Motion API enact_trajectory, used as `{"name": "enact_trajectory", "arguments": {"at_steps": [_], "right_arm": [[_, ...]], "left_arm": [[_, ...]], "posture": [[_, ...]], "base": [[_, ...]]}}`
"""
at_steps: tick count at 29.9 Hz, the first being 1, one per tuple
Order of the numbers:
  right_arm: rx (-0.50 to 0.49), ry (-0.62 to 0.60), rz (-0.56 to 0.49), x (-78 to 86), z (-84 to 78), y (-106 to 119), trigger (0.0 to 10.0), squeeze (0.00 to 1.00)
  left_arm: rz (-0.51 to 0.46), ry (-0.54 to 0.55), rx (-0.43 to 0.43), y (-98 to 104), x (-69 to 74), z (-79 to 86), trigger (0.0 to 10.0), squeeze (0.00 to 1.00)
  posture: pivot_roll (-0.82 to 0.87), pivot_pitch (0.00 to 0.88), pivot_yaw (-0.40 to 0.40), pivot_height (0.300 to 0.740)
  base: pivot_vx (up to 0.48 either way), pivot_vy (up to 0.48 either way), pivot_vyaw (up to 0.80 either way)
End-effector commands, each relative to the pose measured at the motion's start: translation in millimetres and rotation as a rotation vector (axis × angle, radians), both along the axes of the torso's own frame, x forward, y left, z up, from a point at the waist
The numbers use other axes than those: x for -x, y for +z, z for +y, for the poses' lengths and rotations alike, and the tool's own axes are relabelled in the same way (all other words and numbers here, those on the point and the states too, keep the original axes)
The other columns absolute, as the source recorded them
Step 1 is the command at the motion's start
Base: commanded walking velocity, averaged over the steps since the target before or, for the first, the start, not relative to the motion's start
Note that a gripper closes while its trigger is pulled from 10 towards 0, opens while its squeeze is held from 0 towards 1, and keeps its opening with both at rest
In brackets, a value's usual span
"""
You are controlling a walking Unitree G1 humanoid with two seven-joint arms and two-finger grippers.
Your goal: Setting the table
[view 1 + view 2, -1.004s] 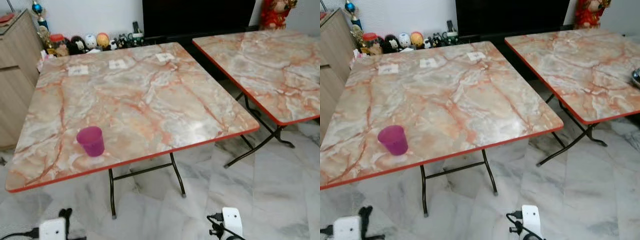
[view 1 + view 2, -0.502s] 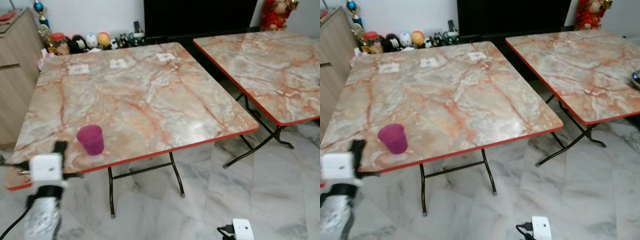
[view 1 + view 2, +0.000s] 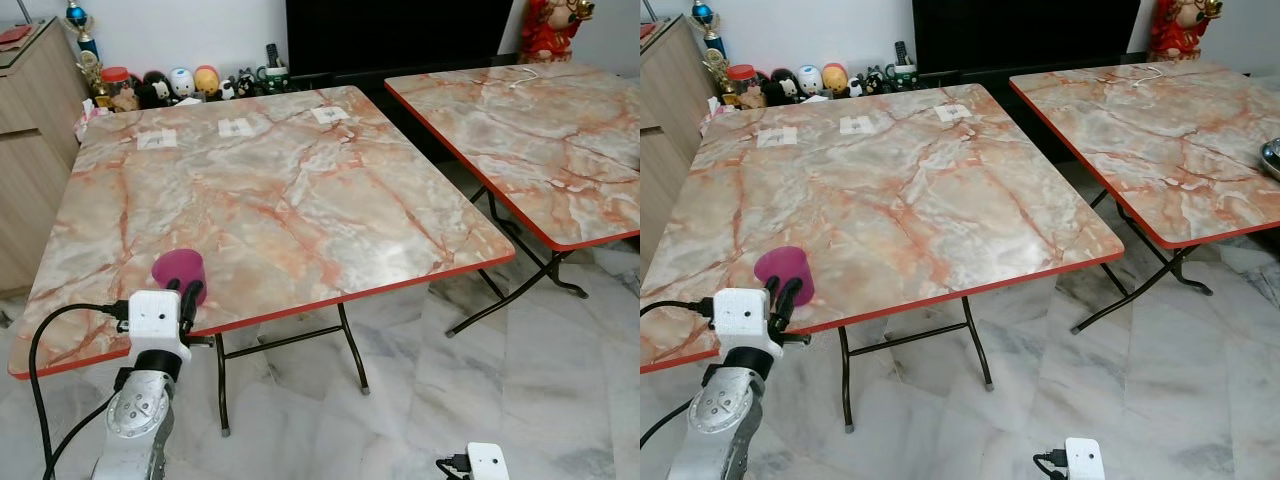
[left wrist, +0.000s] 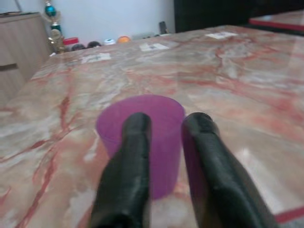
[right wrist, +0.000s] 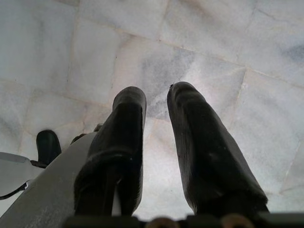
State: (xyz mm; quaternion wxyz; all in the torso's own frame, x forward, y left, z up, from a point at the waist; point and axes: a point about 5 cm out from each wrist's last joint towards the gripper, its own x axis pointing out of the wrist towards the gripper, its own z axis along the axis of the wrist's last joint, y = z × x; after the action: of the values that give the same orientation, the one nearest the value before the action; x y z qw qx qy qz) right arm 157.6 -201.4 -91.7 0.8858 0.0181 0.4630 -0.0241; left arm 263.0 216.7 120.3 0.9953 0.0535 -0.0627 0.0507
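Note:
A purple plastic cup (image 3: 178,268) stands upright near the front left corner of the marble-patterned folding table (image 3: 300,190). My left gripper (image 3: 183,292) is raised at the table's front edge, just on the near side of the cup. In the left wrist view its two black fingers (image 4: 135,142) stand close together in front of the cup (image 4: 142,107) and hold nothing. My right gripper (image 5: 156,95) hangs low over the marble floor, fingers close together and empty.
Three small paper cards (image 3: 236,127) lie along the table's far edge. A second marble table (image 3: 540,130) stands to the right, with a metal bowl (image 3: 1272,155) at its right edge. A wooden cabinet (image 3: 30,150) is at the left and figurines (image 3: 170,85) line the wall.
My left arm has risen from below the table edge and moved right, so its gripper now sits right in front of the cup. The right arm still hangs low.

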Motion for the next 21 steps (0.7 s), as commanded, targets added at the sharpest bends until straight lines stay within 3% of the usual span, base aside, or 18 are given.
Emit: {"name": "enact_trajectory", "arguments": {"at_steps": [1,11,12,18,21], "right_arm": [[-0.002,0.007,0.002,1.1,1.7,-0.7,10.0,0.00],[-0.006,0.022,0.006,2.8,3.4,-1.5,10.0,0.00],[-0.005,0.025,0.004,1.9,2.9,-1.1,10.0,0.00],[0.010,0.040,-0.009,-1.4,2.0,0.6,10.0,0.00],[0.020,0.062,-0.014,-12.0,11.0,3.1,10.0,0.00]], "left_arm": [[-0.045,0.033,0.013,11.8,-1.2,6.0,10.0,1.00],[-0.035,0.092,0.027,14.6,-3.6,19.7,10.0,1.00],[-0.035,0.085,0.007,16.6,-5.1,19.6,10.0,0.00],[-0.049,0.089,0.016,22.9,-8.5,21.6,10.0,0.00],[-0.062,0.082,0.031,25.4,-8.8,20.7,10.0,0.00]], "posture": [[0.08,0.000,0.000,0.740],[0.08,0.000,0.006,0.740],[0.08,0.000,0.005,0.740],[0.09,0.000,0.000,0.740],[0.09,0.000,-0.002,0.740]], "base": [[0.000,0.000,0.00],[0.000,0.000,0.00],[0.000,0.000,0.00],[0.000,0.000,0.09],[0.000,0.000,0.61]]}}
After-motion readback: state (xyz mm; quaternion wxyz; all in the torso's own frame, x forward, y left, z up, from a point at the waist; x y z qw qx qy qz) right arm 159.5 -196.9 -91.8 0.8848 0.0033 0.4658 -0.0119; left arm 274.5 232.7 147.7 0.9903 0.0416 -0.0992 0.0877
